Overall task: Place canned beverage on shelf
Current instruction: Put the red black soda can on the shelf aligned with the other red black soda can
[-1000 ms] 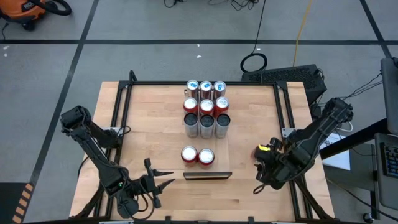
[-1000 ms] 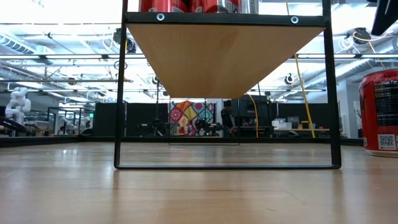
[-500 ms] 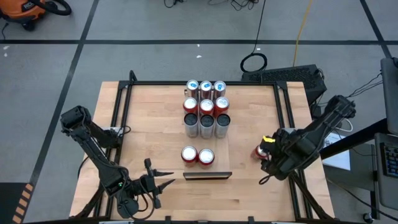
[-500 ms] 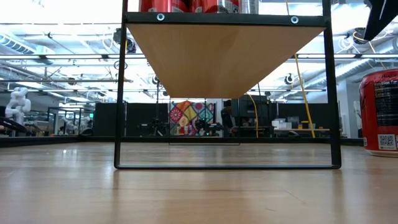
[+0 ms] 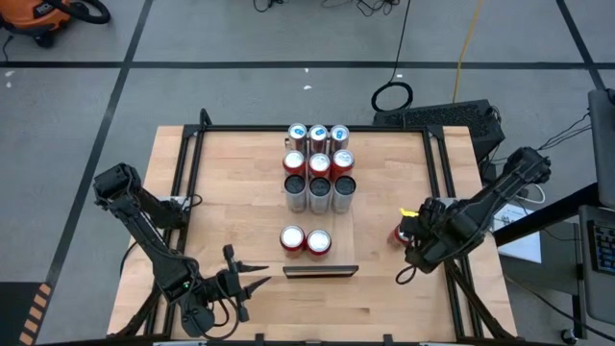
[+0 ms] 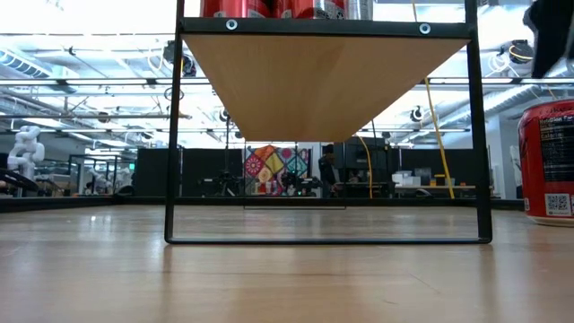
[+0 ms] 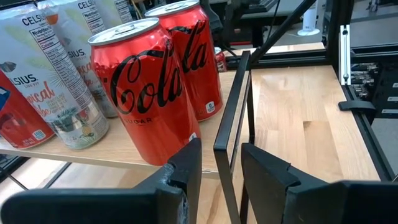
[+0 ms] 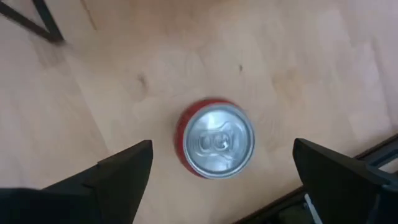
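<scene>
Right gripper risen, can half-hidden

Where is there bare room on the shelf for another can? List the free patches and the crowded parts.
On the shelf, one free patch lies between the block of nine cans and the two red cans; another is beside that pair, toward the right pincer. The far end is packed three across. The loose red can stands on the tabletop under the open right pincer.

The red can on the worktop is mostly hidden under the right gripper from above, and the low view's edge cuts it off. Cans on the shelf show only their bottoms there.
</scene>
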Robot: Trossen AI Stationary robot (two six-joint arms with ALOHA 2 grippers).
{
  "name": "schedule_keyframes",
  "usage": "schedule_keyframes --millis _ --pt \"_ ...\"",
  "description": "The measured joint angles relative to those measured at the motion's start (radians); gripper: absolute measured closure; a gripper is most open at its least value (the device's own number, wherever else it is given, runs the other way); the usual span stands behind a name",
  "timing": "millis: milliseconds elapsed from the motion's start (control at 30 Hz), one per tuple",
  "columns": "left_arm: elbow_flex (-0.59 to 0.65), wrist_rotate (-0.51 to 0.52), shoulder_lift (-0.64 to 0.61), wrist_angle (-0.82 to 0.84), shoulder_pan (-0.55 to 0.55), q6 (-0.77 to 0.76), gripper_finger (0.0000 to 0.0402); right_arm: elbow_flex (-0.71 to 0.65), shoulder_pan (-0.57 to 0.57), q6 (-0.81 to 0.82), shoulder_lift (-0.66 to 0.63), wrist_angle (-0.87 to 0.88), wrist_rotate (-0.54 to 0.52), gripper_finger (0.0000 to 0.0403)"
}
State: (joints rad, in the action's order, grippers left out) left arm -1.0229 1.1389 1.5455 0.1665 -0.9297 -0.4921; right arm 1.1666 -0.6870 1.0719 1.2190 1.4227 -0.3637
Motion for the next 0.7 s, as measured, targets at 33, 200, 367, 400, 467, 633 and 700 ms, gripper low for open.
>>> schedule_keyframes --millis 33,200,367,400,467,633,700 --pt "0.000 0.000 0.000 0.000 0.000 0.000 0.0288 -0.020 0.008 -0.008 0.000 -0.010 0.017 0.0039" --pt "0.000 -0.002 0.000 0.000 0.000 0.000 0.0288 -0.071 0.029 -0.011 -0.008 -0.035 0.052 0.0039" --pt "0.000 -0.002 0.000 0.000 0.000 0.001 0.0288 -0.106 0.068 -0.045 -0.019 -0.068 0.054 0.0039" --pt "0.000 -0.002 0.000 0.000 0.000 0.001 0.0288 -0.117 0.077 -0.054 -0.025 -0.088 0.057 0.0039" --pt "0.000 -0.002 0.000 0.000 0.000 0.001 0.0288 -0.140 0.096 -0.074 -0.035 -0.128 0.077 0.0039" --pt "0.000 -0.002 0.000 0.000 0.000 0.001 0.0288 -0.178 0.131 -0.090 -0.037 -0.148 0.086 0.0039" --pt "0.000 -0.002 0.000 0.000 0.000 0.001 0.0288 -0.195 0.141 -0.098 -0.036 -0.166 0.109 0.0039"
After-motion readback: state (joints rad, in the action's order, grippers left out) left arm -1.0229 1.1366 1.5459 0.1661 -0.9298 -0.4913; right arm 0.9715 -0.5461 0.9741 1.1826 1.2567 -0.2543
